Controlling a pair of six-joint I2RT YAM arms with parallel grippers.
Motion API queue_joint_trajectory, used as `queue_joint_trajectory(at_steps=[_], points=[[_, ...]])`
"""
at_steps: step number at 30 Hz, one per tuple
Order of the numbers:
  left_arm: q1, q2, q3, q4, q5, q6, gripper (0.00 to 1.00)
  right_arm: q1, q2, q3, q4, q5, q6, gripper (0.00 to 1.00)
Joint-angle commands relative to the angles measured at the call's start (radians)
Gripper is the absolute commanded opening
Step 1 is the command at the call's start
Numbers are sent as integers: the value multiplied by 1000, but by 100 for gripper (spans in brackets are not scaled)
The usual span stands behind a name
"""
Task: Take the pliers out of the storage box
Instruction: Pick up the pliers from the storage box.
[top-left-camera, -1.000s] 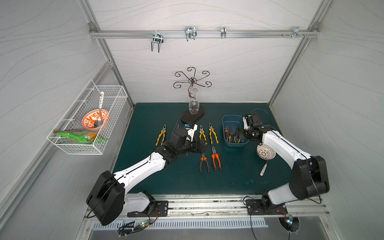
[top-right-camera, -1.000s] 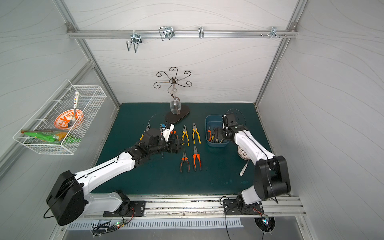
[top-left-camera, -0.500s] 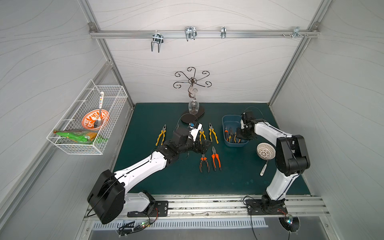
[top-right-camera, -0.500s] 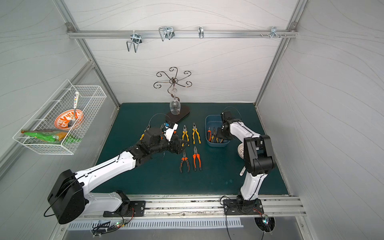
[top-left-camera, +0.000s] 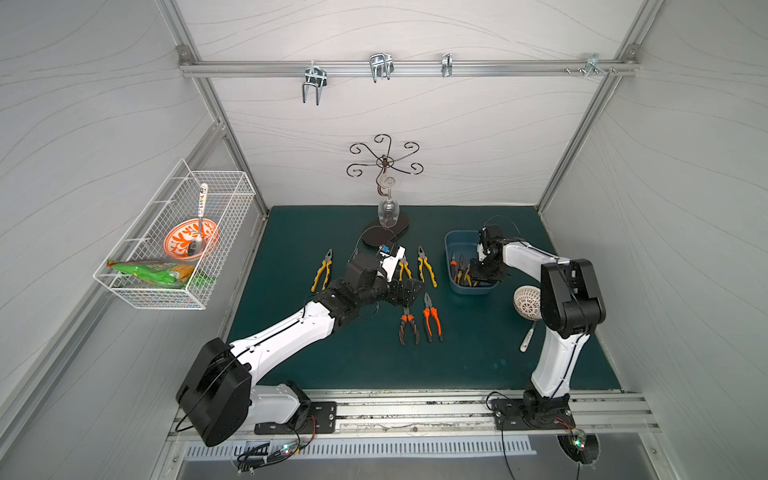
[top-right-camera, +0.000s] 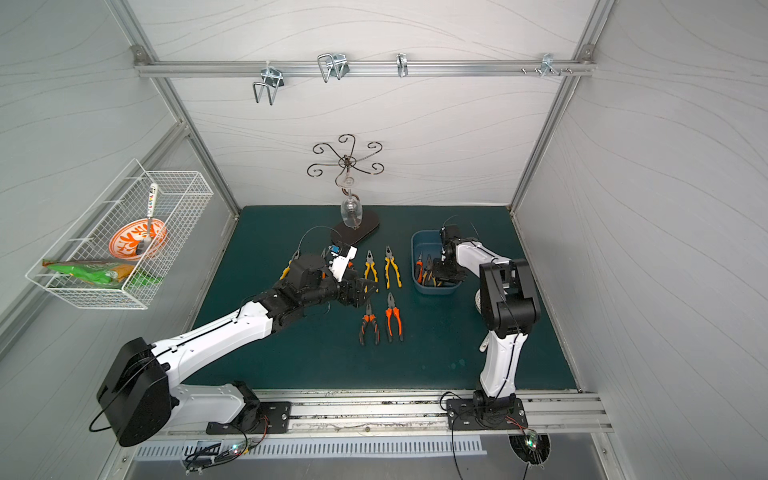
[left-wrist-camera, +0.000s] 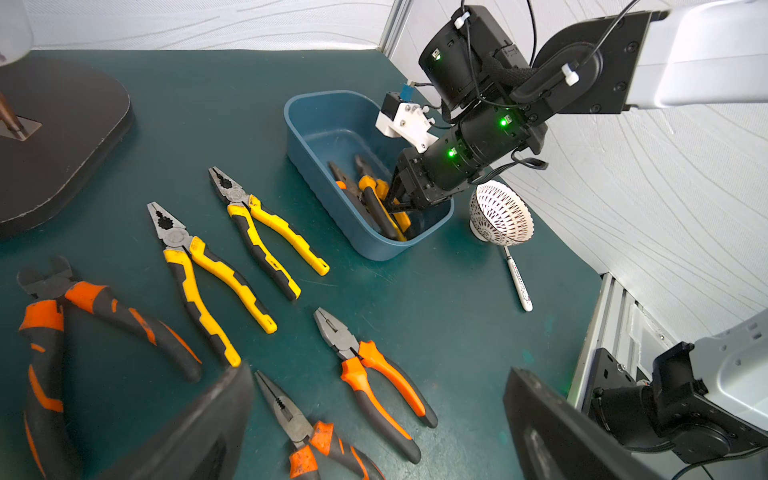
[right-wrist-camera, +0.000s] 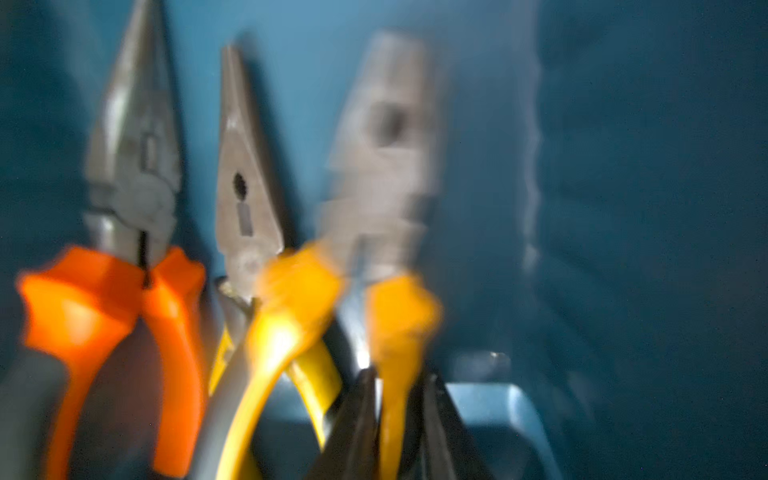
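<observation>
**Top views:** In both top views the storage box (top-left-camera: 457, 243) stands toward the back right of the worktop (top-left-camera: 353, 365), short of the back and right edges. A white ladle (top-left-camera: 527, 302) lies just beside its near end. The right tool (top-left-camera: 473, 275) dips inside it among pliers (top-left-camera: 459, 270), and its grip cannot be told from here. The left tool (top-left-camera: 409, 293) hovers over pairs laid in rows at mid-worktop. Bare green mat runs from them to the front rail.

**Left wrist view:** This view adds orange-handled cutters (left-wrist-camera: 83, 299), which the left arm covers from above. The left tool's own fingers (left-wrist-camera: 208, 415) are spread wide with nothing between. The right tool is closed narrow around a yellow handle inside the box.

**Right wrist view:** Though blurred, it shows three pliers heads side by side. Dark fingertips (right-wrist-camera: 361, 415) are closed on either side of one yellow handle (right-wrist-camera: 392, 365).
</observation>
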Motion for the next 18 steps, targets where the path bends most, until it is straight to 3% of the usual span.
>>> queue_joint_trajectory(at_steps=[1, 4, 10, 18], points=[[-1, 9, 38, 39, -10, 8, 100, 3, -67, -12, 5, -65, -12, 8], [0, 11, 38, 41, -11, 6, 100, 3, -110, -25, 22, -49, -21, 0], [12, 9, 36, 49, -23, -24, 100, 4, -211, -78, 71, -2, -19, 0], [78, 41, 32, 128, 13, -258, 100, 23, -353, -163, 159, 25, -35, 0]])
